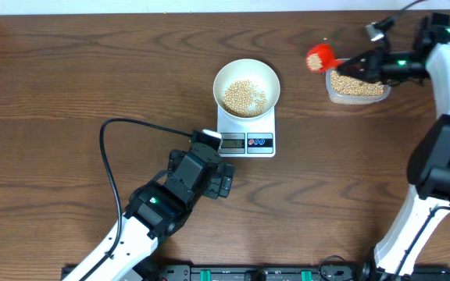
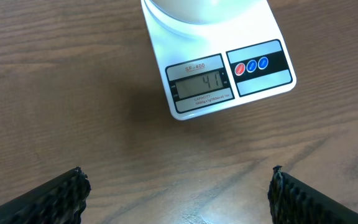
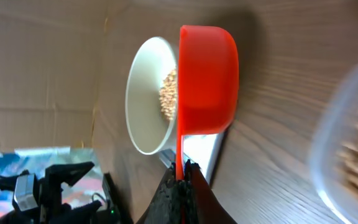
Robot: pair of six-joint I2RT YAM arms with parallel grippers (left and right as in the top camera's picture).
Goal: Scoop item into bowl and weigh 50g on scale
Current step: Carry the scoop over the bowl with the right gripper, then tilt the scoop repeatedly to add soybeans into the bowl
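Observation:
The white bowl (image 1: 246,86) sits on the white scale (image 1: 247,134) and holds a heap of tan beans (image 1: 244,97). The scale's display (image 2: 201,83) reads 41. My right gripper (image 1: 355,65) is shut on the handle of a red scoop (image 1: 319,58), held in the air between the bowl and a clear tub of beans (image 1: 356,86). In the right wrist view the scoop (image 3: 207,81) is seen from below, with the bowl (image 3: 148,102) beyond it. My left gripper (image 2: 178,193) is open and empty, just in front of the scale.
A black cable (image 1: 114,148) loops over the table left of my left arm. The clear tub stands at the back right, close to my right arm. A cardboard wall runs along the table's left edge.

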